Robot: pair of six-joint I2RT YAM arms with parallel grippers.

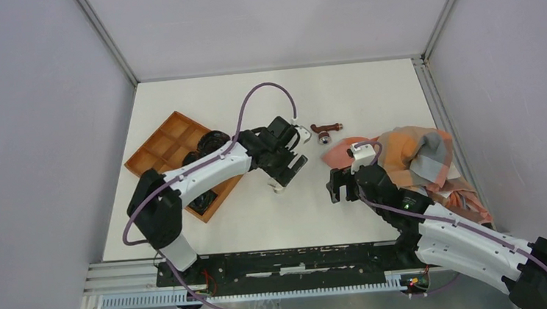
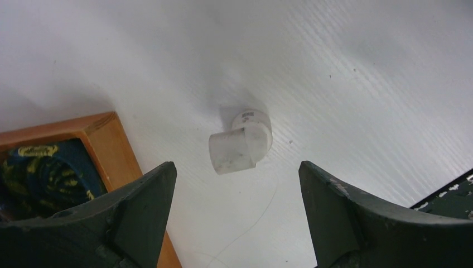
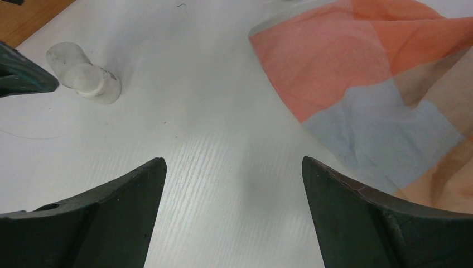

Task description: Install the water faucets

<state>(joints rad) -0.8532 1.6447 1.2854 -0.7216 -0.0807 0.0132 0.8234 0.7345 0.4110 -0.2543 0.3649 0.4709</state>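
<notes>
Water faucet [image 1: 326, 128] is lying loose on the white surface [image 1: 339, 90] toward the far side, in the gap between my two arms, with its round silvery knob [image 1: 323, 139] on the near side, close to the edge of the orange and grey checked cloth [image 1: 418, 154]. Neither claw is touching it, and it doesn't show in either wrist view. Left claw [image 2: 236, 181] is spread wide with nothing in it, hanging over a small white elbow fitting [image 2: 241, 142] that sits on the surface between the two fingers but touches neither. The corner of the orange-brown compartment tray [image 2: 109, 148] is just off to the left in that view, with something dark and yellow-patterned in it that I can't make out. Right claw [image 3: 233, 164] is also wide open and empty, over bare surface, with the cloth off to its right and that same elbow fitting up at the left.
</notes>
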